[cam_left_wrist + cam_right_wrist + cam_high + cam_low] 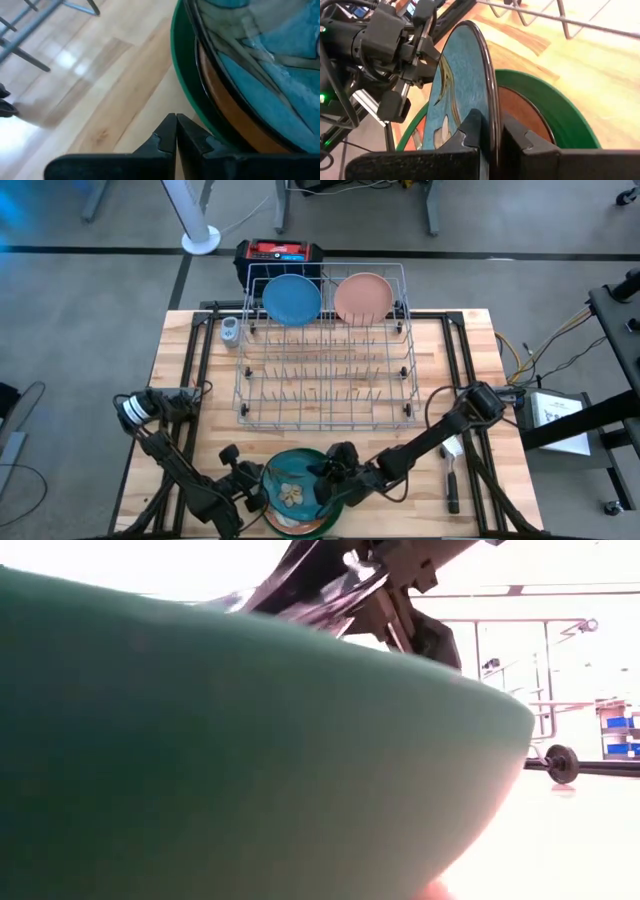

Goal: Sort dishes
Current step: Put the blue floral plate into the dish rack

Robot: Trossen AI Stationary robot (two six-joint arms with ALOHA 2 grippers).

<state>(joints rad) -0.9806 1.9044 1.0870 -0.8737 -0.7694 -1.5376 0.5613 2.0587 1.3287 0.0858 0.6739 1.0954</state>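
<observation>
Right gripper (489, 145) pinching rim of teal-glazed plate (462, 85), tilted on edge over green plate (565, 115) at near table edge, rack (325, 350) straight beyond; left gripper (176, 135) pressed together alongside, probably touching nothing.

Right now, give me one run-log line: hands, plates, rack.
right hand: shut on teal-faced plate rim, tilted up | left hand: shut, empty, beside green plate | rack: blue plate, pink plate standing
</observation>
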